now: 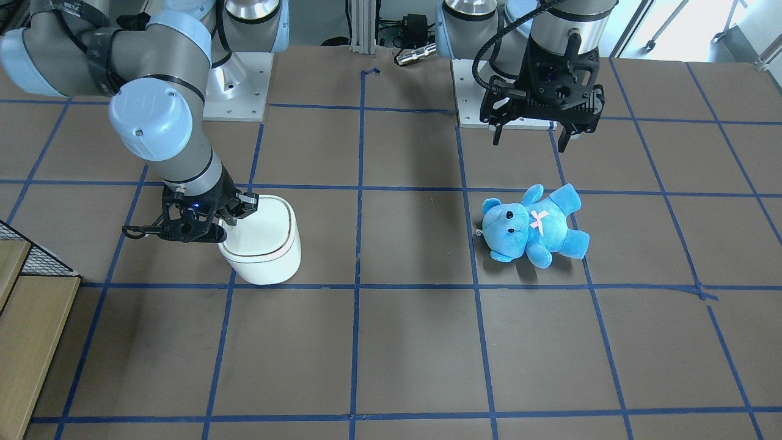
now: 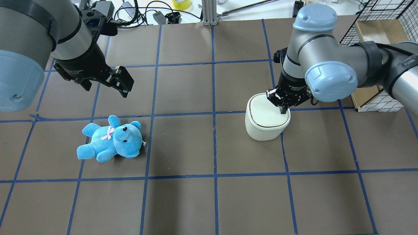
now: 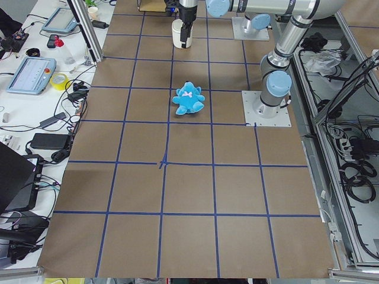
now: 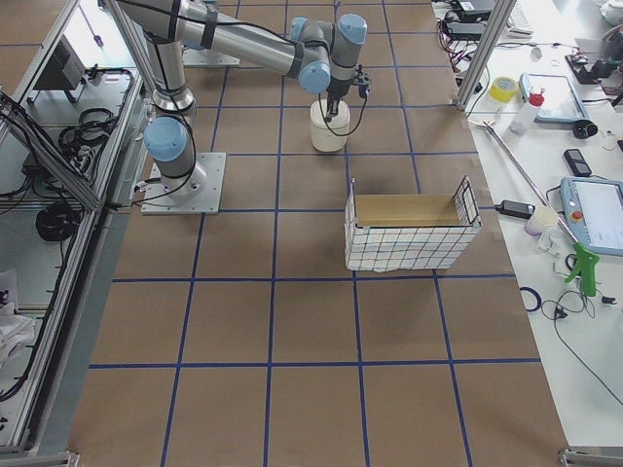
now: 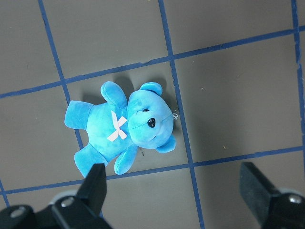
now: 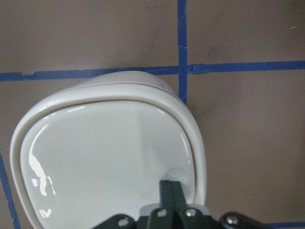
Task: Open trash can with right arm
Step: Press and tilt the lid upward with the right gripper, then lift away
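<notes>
White plastic, the trash can [image 1: 269, 250] stands on the taped table [image 1: 415, 354] in the front-facing view. The right gripper [image 1: 223, 232] is at one edge of its lid [image 1: 263, 229]. The left gripper [image 1: 530, 139] hangs spread wide, apart from a blue teddy bear [image 1: 531, 226]. From overhead, the right gripper's narrow tip meets the flat lid near its rim. The right wrist view shows its 2 fingers [image 6: 170, 191] pressed together on the lid. The left wrist view shows widely parted fingers with the bear lying beyond them.

blue teddy bear [image 1: 533, 226]: lying on table [image 1: 415, 342] | wire basket [image 4: 409, 255]: upright
</notes>
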{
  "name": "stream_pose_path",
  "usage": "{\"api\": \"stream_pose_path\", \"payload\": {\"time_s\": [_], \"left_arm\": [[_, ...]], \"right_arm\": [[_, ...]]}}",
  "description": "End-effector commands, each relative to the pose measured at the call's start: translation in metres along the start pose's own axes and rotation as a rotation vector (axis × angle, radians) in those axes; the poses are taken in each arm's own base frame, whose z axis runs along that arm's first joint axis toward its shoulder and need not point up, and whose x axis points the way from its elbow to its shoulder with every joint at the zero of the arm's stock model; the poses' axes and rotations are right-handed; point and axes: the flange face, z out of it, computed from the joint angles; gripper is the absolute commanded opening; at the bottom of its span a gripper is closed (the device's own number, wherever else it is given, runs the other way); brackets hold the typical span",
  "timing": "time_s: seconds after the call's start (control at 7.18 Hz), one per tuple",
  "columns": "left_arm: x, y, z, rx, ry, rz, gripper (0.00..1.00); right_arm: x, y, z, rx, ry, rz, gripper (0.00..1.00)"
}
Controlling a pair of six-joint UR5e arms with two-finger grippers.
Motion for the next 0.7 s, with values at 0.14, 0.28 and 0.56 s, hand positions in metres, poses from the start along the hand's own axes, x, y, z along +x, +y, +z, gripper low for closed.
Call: {"api": "stream_pose_path", "payload": {"time_s": [0.14,0.28,0.56], "left_arm": [[0.0,0.0,0.0,0.0,0.0,0.0,1.0],[0.0,0.0,0.0,0.0,0.0,0.0,1.0],[0.0,0.0,0.0,0.0,0.0,0.0,1.0]], "right_arm": [[0.0,-0.001,-0.014,0.024,0.001,0.01,0.0],[0.0,0.0,-0.018,0.034,0.002,0.007,0.25],[0.0,-0.005,-0.068,0.13,-0.001,0.006,0.9]]}}
